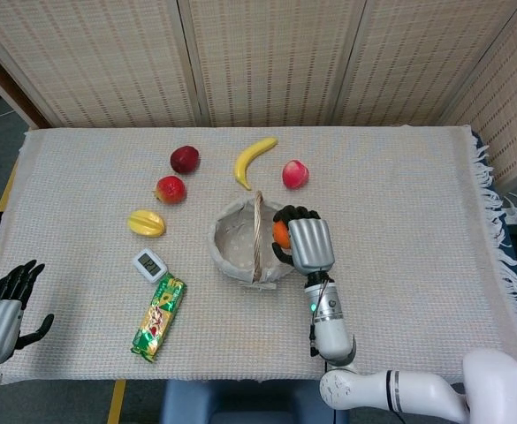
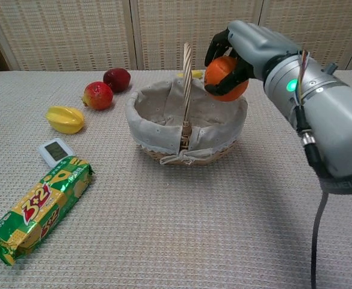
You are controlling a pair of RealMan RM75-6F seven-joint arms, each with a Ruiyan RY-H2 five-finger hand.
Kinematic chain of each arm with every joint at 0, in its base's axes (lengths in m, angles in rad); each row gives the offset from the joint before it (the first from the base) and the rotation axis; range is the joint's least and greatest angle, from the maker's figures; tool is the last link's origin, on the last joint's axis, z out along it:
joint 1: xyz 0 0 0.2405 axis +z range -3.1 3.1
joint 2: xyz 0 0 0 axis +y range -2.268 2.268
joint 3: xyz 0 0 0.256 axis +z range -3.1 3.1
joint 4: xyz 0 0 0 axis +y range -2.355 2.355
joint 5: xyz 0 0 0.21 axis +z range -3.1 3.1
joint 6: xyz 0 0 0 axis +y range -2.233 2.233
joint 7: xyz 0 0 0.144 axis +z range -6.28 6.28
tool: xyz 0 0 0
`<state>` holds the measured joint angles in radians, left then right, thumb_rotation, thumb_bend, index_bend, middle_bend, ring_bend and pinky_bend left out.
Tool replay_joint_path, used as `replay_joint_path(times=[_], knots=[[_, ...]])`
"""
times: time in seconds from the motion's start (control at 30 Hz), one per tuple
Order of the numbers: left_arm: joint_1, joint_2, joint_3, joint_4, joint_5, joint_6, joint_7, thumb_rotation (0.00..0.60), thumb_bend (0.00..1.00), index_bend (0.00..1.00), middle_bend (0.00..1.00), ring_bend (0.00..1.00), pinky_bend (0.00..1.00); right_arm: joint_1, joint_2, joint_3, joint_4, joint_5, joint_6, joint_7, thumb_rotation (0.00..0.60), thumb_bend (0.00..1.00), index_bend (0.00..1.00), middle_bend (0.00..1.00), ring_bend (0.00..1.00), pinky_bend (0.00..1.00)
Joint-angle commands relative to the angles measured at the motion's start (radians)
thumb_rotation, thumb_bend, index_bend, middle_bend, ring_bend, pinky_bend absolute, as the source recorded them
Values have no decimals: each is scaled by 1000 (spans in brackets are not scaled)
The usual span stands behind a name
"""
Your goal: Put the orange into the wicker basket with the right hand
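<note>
The robot's right hand (image 2: 243,49) grips the orange (image 2: 225,77) above the right half of the wicker basket (image 2: 163,129), its dark fingers (image 2: 218,45) curled over the top of the fruit and under it. The orange hangs clear of the basket's cloth lining, to the right of the upright handle (image 2: 186,78). From the head view the same hand (image 1: 307,242) covers the basket's right rim, with the orange (image 1: 281,233) showing at its left edge.

The left hand (image 1: 0,309) hovers above the near left corner of the desk (image 1: 399,203), fingers spread and holding nothing.

Around the basket, on the woven cloth, lie other items. A banana (image 1: 253,160) sits behind it, with a pinkish-red fruit (image 1: 295,174) to its right. To the left are a dark red apple (image 2: 117,79) and a red-and-yellow apple (image 2: 97,95), close together. A yellow starfruit (image 2: 65,118) lies nearer, followed by a small white digital timer (image 2: 56,152) and a green snack packet (image 2: 36,207) just beside it. Woven panels (image 1: 258,57) stand behind the desk.
</note>
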<state>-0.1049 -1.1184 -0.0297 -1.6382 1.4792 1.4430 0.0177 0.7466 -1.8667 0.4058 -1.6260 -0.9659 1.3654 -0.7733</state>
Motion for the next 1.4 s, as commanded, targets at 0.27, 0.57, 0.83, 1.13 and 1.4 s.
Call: replay_joint_path(times=[0.27,0.57,0.83,1.13,1.4], knots=[[0,3,1,1,4,-1,-10,600,329,0,0,0,107,9,-20,-42,18,20,7,-32,600,162,299,6,0,194],[-2,0,0,-3,0,-3,-3,600,329,0,0,0,107,-4,22,-30,-26,36,19,-34,600,122,0,0,0,123],[0,4,0,-1,-5,-4,-6,600,330,0,0,0,107,-58,121,-75,-155,-7,44,-6,600,122,0,0,0,117],[3,6,3,-5,-1,1,8,600,331,0,0,0,107,-266,498,-326,-454,-205,103,75,600,122,0,0,0,39],[5,-1,4,1,15,14,23,600,332,0,0,0,107,-483,703,-579,-409,-491,218,298,600,122,0,0,0,7]])
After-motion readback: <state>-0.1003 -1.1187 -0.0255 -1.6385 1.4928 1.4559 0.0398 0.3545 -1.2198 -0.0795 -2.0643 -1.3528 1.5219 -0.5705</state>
